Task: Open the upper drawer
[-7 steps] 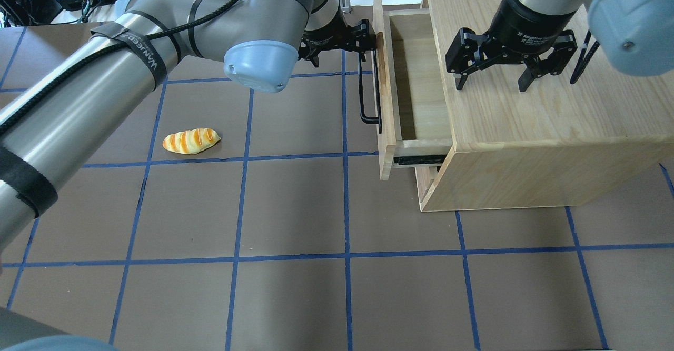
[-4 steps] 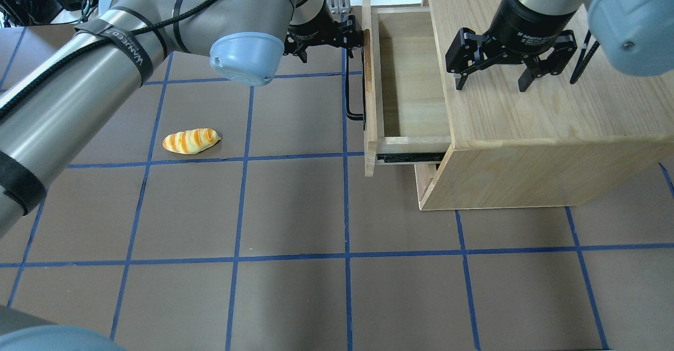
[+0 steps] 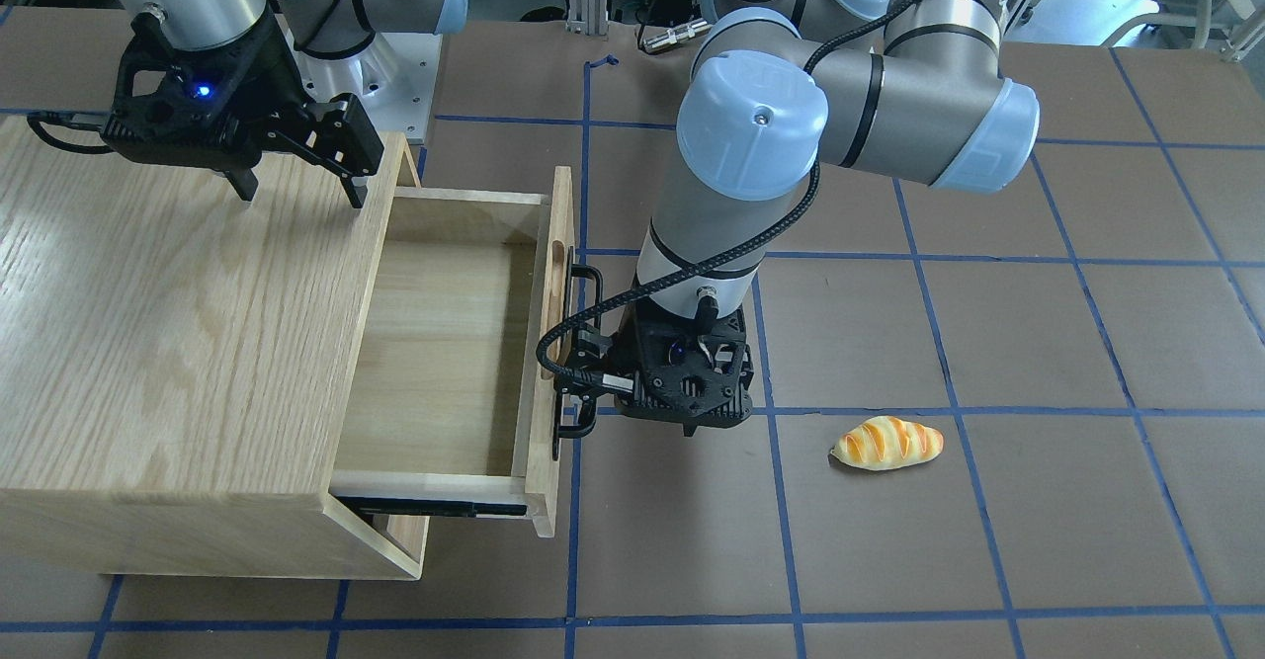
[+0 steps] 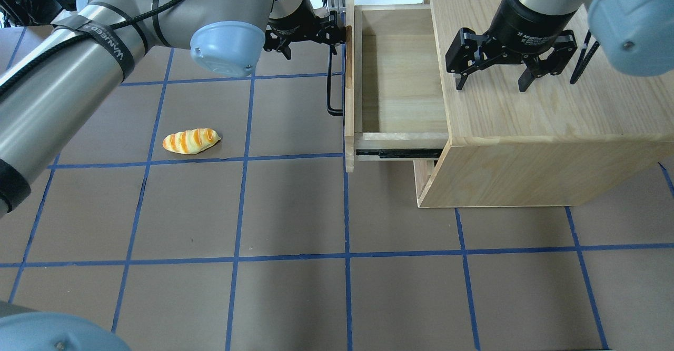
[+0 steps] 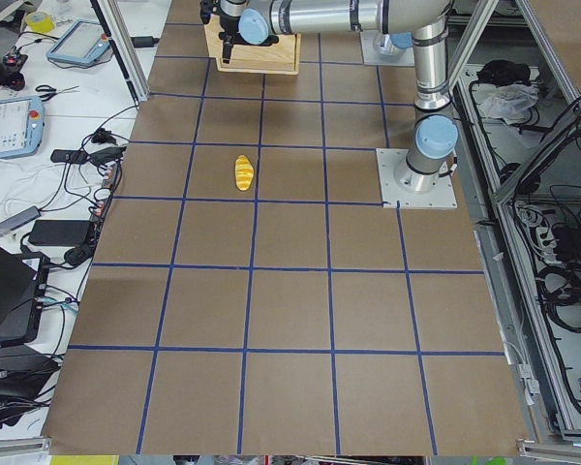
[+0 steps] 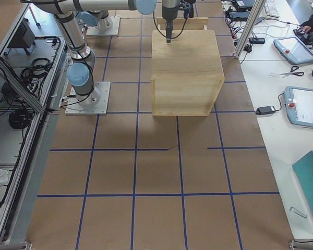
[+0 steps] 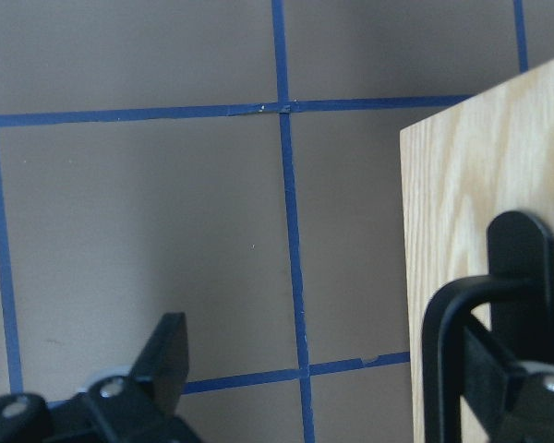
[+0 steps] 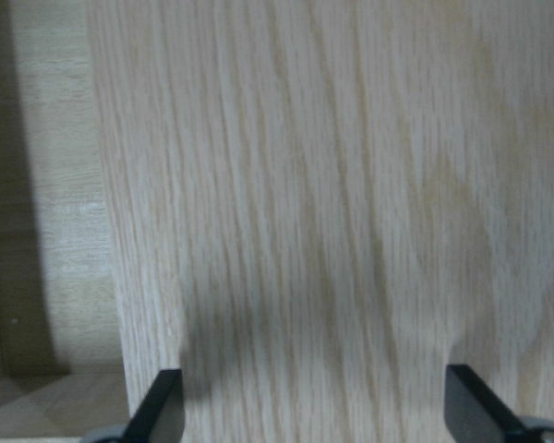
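Observation:
The upper drawer point(image 4: 403, 72) is pulled far out of the light-wood cabinet point(image 4: 526, 119) and its inside is bare. Its black bar handle point(image 4: 330, 88) runs along the front panel. My left gripper point(image 4: 337, 32) is near the handle's middle, also seen in the front-facing view point(image 3: 583, 382). In the left wrist view point(image 7: 346, 388) its jaws stand wide apart, with the handle point(image 7: 443, 369) between them by the right finger. My right gripper point(image 4: 492, 80) hangs open and empty just above the cabinet top.
A toy bread loaf point(image 4: 190, 141) lies on the brown, blue-taped table, left of the drawer. The left arm's elbow point(image 4: 226, 46) hangs over the table's back left. The cabinet fills the back right.
The drawer has slid further out of the cabinet, leftward in the overhead view, and my left gripper has moved with its handle. The right gripper has not moved.

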